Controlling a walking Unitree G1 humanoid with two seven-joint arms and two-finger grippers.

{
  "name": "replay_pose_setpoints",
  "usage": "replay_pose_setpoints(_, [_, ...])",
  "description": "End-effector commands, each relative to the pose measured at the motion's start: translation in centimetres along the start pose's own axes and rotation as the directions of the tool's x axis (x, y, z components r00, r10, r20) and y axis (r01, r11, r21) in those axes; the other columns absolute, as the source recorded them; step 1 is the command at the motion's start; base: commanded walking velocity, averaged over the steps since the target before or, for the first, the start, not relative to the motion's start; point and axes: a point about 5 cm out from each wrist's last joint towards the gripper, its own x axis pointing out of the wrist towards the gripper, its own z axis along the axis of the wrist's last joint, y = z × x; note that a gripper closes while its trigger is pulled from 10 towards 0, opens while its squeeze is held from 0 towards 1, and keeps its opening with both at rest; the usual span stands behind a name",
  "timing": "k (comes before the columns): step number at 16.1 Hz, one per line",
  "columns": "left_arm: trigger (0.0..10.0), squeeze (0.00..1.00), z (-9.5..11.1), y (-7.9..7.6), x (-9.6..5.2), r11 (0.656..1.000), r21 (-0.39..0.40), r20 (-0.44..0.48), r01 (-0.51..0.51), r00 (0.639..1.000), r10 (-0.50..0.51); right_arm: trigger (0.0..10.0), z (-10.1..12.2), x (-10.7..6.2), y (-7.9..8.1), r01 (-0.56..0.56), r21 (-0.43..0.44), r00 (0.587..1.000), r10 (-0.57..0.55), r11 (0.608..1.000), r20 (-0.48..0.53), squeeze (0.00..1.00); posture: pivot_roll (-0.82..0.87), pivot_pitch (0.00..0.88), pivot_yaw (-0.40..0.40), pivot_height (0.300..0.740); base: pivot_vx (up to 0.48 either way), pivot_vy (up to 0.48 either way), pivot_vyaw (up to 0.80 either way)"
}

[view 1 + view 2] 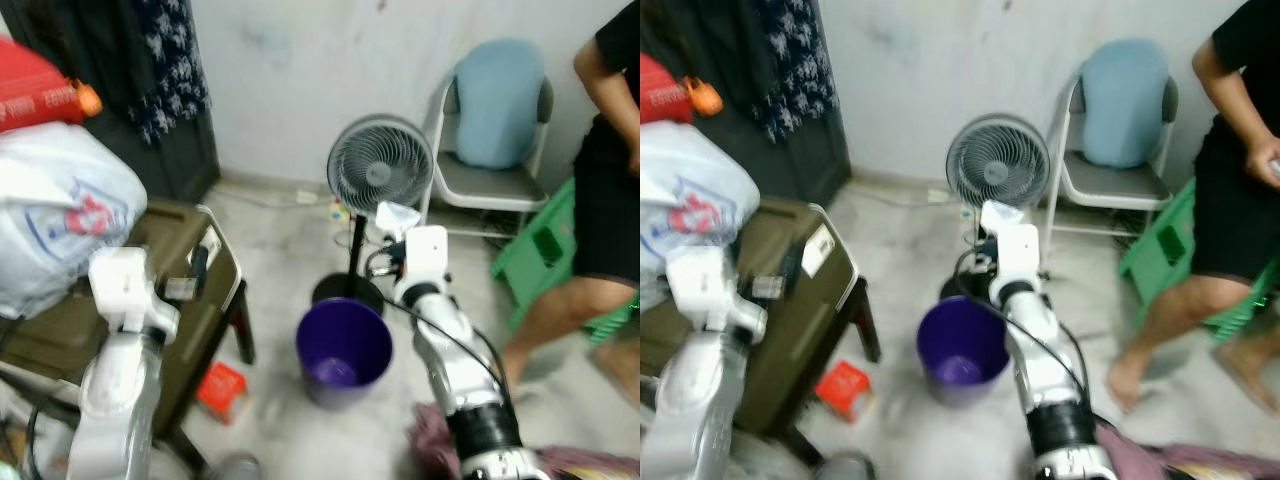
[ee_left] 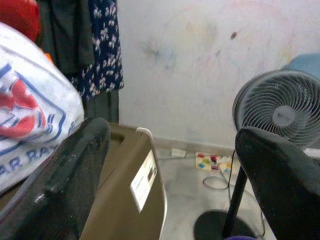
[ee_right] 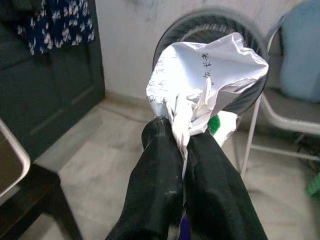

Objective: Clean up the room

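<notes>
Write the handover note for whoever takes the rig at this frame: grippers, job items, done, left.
Right gripper: shut on crumpled paper, held above and just behind the purple bin.
Left gripper: open, empty, over the olive suitcase.
Done: paper picked up.
Left: drop the paper into the bin; the red box on the floor by the suitcase probably comes next.

Pinched between the right gripper's (image 3: 182,150) matt black fingers (image 3: 155,185) is crumpled white paper (image 3: 205,82) with printed writing, creased and dull. Below those fingers stands a smooth, slightly glossy purple plastic bin (image 1: 343,352), and beyond them a grey fan (image 1: 380,168) with a wire grille. Between the left gripper's (image 2: 170,165) black, faintly shiny fingers (image 2: 65,180) shows an olive, smooth-sided case (image 2: 135,190); beside it lies a crinkly white plastic bag (image 2: 30,125).
</notes>
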Motion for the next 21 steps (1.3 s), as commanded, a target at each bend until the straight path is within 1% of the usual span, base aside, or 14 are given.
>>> replay_pose_setpoints(1, [10.0, 0.0, 0.6, -0.3, 0.5, 1.0, 0.013, 0.02, 0.021, 1.0, -0.021, 10.0, 0.1, 0.1, -0.2, 0.012, -0.001, 1.0, -0.012, 1.0, -0.005, 0.0, 0.09, 0.026, -0.024, 0.74, 0.0, 0.0, 0.0])
replay_pose_setpoints(2, [10.0, 0.0, 0.6, -0.3, 0.5, 1.0, 0.013, 0.02, 0.021, 1.0, -0.021, 10.0, 0.1, 0.1, -0.2, 0.012, -0.001, 1.0, -0.012, 1.0, -0.005, 0.0, 0.09, 0.026, -0.024, 0.74, 0.0, 0.0, 0.0])
replay_pose_setpoints(4, [10.0, 0.0, 0.5, -0.1, 0.3, 1.0, 0.015, 0.008, 0.02, 1.0, -0.02, 10.0, -0.2, 0.2, -0.7, 0.048, 0.009, 0.998, -0.048, 0.999, -0.033, 0.0, 0.1, 0.028, -0.02, 0.74, 0.0, 0.0, 0.0])
replay_pose_setpoints(5, [10.0, 0.0, 0.5, -0.8, 0.7, 0.998, 0.001, 0.016, 0.062, 0.998, -0.062, 10.0, 0.1, 0.8, -0.7, 0.052, 0.018, 0.999, -0.052, 0.998, -0.013, 0.0, 0.1, 0.0, -0.019, 0.74, 0.285, 0.0, 0.0])
replay_pose_setpoints(6, [10.0, 0.0, 0.5, -1.1, 0.8, 0.997, -0.01, 0.023, 0.081, 0.996, -0.081, 10.0, 0.3, 1.1, -0.7, 0.053, 0.023, 0.999, -0.053, 0.998, -0.004, 0.0, 0.1, 0.0, -0.021, 0.74, 0.281, 0.0, 0.0])
replay_pose_setpoints(9, [10.0, 0.0, 0.5, -1.4, 0.7, 0.995, -0.022, 0.03, 0.094, 0.995, -0.093, 10.0, 0.4, 1.1, -0.8, 0.057, 0.026, 0.998, -0.057, 0.998, -0.003, 0.0, 0.1, 0.0, -0.021, 0.74, 0.343, 0.0, 0.0])
replay_pose_setpoints(18, [10.0, 0.0, 0.4, -1.6, 0.7, 0.994, -0.035, 0.029, 0.101, 0.995, -0.1, 10.0, 0.4, 1.3, -0.9, 0.062, 0.029, 0.998, -0.062, 0.998, 0.003, 0.0, 0.1, 0.0, -0.022, 0.74, 0.407, 0.0, 0.0])
replay_pose_setpoints(21, [10.0, 0.0, 0.4, -1.5, 0.6, 0.996, -0.033, 0.024, 0.087, 0.996, -0.087, 10.0, 0.4, 1.3, -0.9, 0.063, 0.032, 0.998, -0.063, 0.998, 0.007, 0.0, 0.1, 0.0, -0.02, 0.74, 0.084, 0.0, 0.0])
